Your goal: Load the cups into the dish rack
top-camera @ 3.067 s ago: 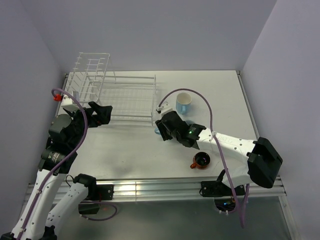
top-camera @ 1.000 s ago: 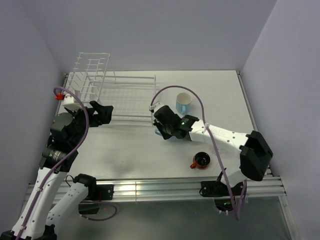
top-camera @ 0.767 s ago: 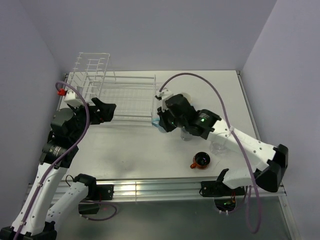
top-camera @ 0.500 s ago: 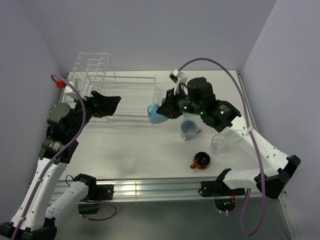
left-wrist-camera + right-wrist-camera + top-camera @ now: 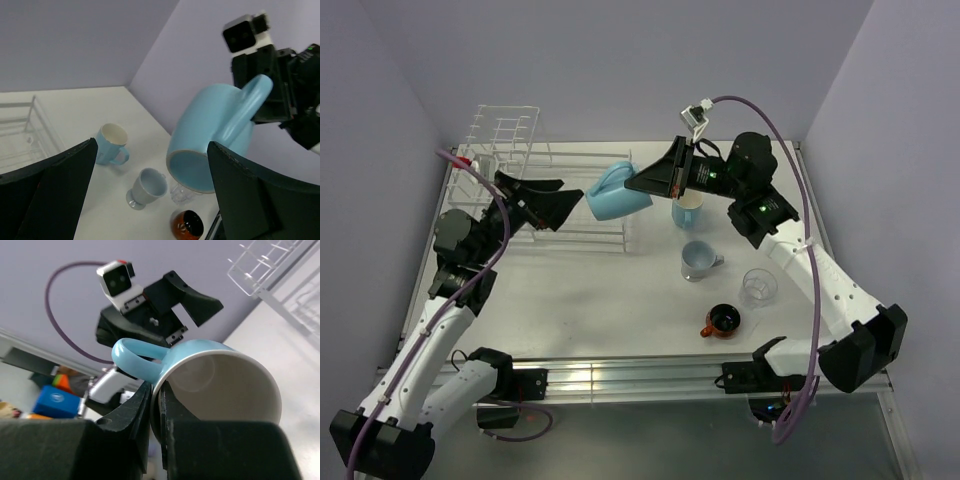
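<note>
Spanning the table's far left: white rack (image 5: pixel 582 190). Gaping wide beside it, touching nothing: left gripper (image 5: pixel 570 200). Pinching a light blue mug (image 5: pixel 612 192) by the rim next to its handle: right gripper (image 5: pixel 638 184). Held aloft, tilted, base toward the left fingertips, just short of them.

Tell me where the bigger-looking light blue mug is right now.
In the top view the light blue mug hangs mid-air over the right end of the dish rack, gripped by the right gripper, the open left gripper just left of it.
</note>
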